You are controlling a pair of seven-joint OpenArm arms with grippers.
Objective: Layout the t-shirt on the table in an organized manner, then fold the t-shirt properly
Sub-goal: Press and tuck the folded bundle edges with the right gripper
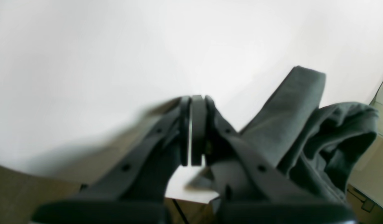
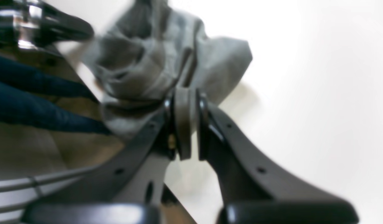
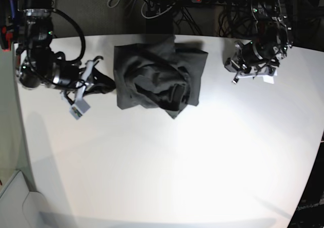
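Base view shows the t-shirt [image 3: 159, 78] bunched in a rumpled heap toward the far middle of the table [image 3: 167, 167]; it looks soft, light and limp, so it will sag and drag rather than slide whole; best taken at a hem or sleeve edge. Right gripper [image 2: 186, 124] hangs above the heap's edge, pads together, holding nothing; left gripper [image 1: 194, 130] is clenched on nothing, well apart.

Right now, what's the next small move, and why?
Probably ease the right hand inward a little: its jaws look shut on nothing above the edge of the crumpled t-shirt, so it has yet to take hold of the cloth. The left hand sits shut, apart.
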